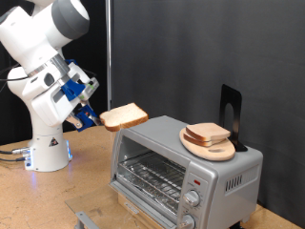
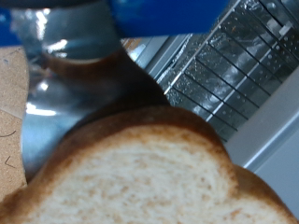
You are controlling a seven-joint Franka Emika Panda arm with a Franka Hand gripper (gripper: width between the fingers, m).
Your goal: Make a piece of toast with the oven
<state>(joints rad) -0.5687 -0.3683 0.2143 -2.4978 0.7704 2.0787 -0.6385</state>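
Pale bread with a tan crust, the piece of toast (image 1: 125, 116) hangs in the air, level, just off the oven's (image 1: 181, 167) upper corner on the exterior view's left. The gripper (image 1: 92, 119) has its fingers closed on one edge, probably keeping the slice flat for the wire rack (image 1: 152, 176). More slices (image 1: 208, 135) sit on a wooden board (image 1: 225, 152) atop the oven, which stands on the desk (image 1: 38, 200).

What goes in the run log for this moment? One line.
gripper: shut on piece of toast | toast: airborne, beside oven | wooden board: atop oven
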